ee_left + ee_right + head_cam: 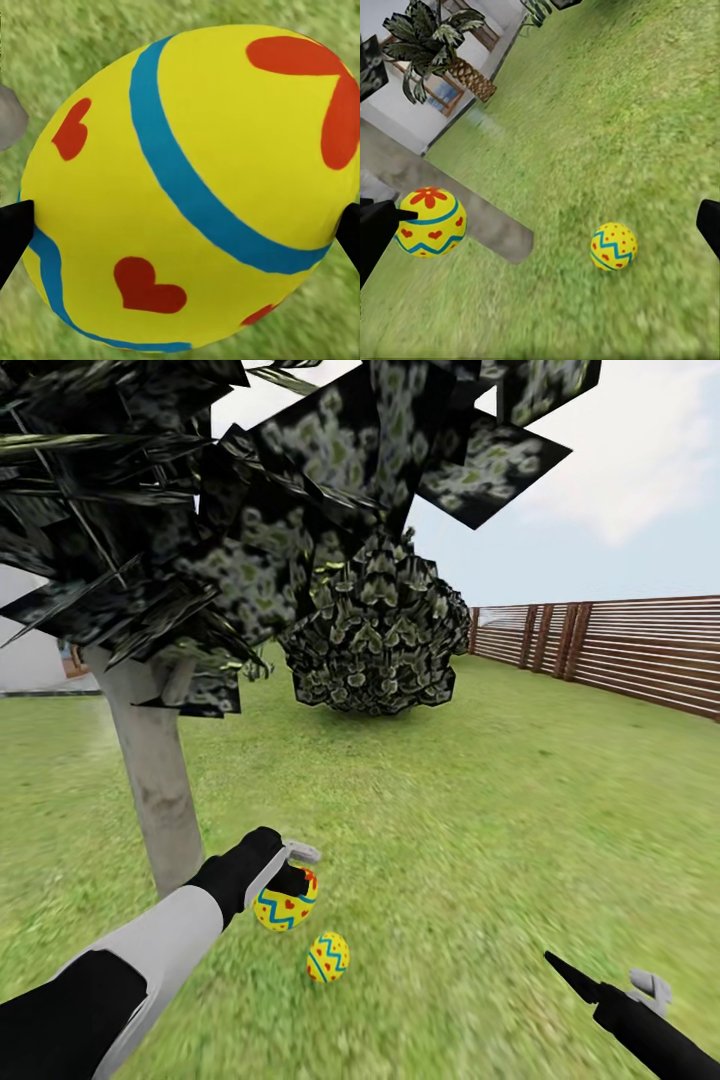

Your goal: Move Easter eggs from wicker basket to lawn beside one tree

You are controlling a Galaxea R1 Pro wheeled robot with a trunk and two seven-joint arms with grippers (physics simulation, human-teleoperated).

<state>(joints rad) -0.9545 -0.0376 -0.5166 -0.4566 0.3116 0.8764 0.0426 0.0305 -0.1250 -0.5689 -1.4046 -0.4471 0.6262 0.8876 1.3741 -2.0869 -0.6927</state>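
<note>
Eggs in play: one egg [285, 905] is pinched in the left gripper [292, 875], held just above the lawn [480, 840] at about 7 o'clock in the head view, close to the foot of the tree [152, 780]. From the left wrist that held egg [187, 195] looms large, yellow with a blue band and red hearts, a black fingertip [13, 236] pressed on one side and another on the opposite side, grass behind it.

A second egg [328, 957] lies on the grass just beside the held one, toward 5 o'clock of it, with blue zigzags and red dots. The pale trunk rises at 9 o'clock, its dark angular crown spreading across the top of the head view. A slatted fence [620, 650] runs along at 3 o'clock, and a rounded shrub [375, 630] sits past the tree at 12.

The right gripper [610, 980] hangs low at 5 o'clock, well apart from both eggs; its fingers stand spread with nothing between them. From the right wrist, the lying egg [613, 246] rests on grass, the held egg [431, 222] hangs beside the trunk [472, 214], and a short palm [442, 45] stands by a white house [390, 90].
</note>
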